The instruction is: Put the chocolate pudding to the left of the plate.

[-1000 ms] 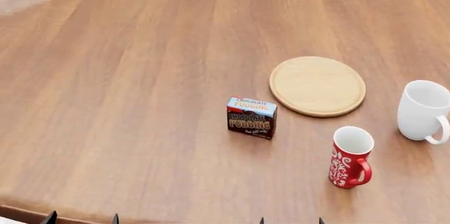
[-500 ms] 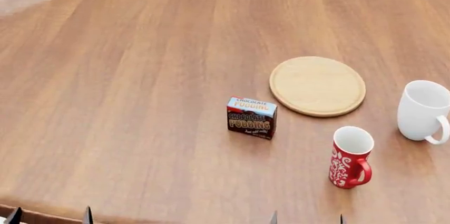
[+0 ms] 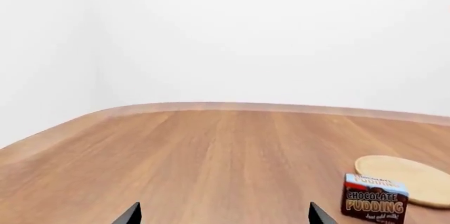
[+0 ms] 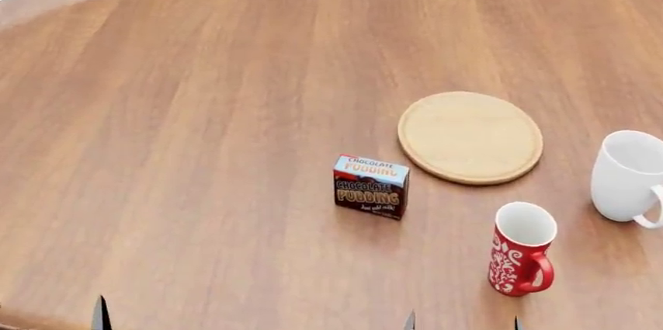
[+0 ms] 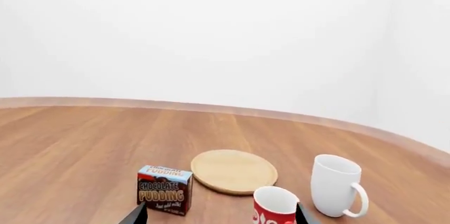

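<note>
A red mug (image 4: 521, 249) and white mug (image 4: 629, 177) stand right of the chocolate pudding (image 4: 371, 185), itself near the plate (image 4: 470, 137). Both grippers, left (image 3: 223, 215) and right (image 5: 219, 214), gape wide, holding nothing

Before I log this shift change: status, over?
Both grippers open, empty, low at table edge. Chocolate pudding upright, untouched, near-left of plate, not touching. Red mug, white mug stand off right; path clear.
</note>
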`<state>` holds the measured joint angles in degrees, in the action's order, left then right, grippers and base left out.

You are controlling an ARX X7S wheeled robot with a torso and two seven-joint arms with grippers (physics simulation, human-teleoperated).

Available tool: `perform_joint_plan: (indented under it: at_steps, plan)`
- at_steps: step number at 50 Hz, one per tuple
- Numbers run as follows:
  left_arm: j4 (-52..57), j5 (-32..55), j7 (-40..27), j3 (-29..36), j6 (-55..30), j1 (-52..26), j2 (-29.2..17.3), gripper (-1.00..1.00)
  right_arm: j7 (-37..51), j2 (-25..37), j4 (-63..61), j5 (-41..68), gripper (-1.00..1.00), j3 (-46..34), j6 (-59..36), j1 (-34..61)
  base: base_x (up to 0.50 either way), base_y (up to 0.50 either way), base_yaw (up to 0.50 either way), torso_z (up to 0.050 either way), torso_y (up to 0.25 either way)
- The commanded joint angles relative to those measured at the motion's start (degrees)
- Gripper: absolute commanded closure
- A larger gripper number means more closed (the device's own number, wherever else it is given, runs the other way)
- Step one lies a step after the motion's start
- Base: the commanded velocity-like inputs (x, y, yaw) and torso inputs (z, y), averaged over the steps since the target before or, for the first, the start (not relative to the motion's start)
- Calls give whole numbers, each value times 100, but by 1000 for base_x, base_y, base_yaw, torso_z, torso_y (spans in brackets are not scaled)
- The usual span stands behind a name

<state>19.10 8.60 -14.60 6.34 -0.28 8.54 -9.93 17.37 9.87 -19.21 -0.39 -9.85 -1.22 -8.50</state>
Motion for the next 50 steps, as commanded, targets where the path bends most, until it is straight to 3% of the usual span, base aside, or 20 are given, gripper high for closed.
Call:
perform_joint_plan:
  at_steps: [1,50]
  plan:
    - [43,71,-49,17,-4,16,-44,-100,55,51,-68,-25,-100,-65,-63,-15,121,0,0,0,0]
    - [-130,137,-161,221,83,-72,-196,-100,207,181,76,115,-100,-237,-9,82,149,0,0,0,0]
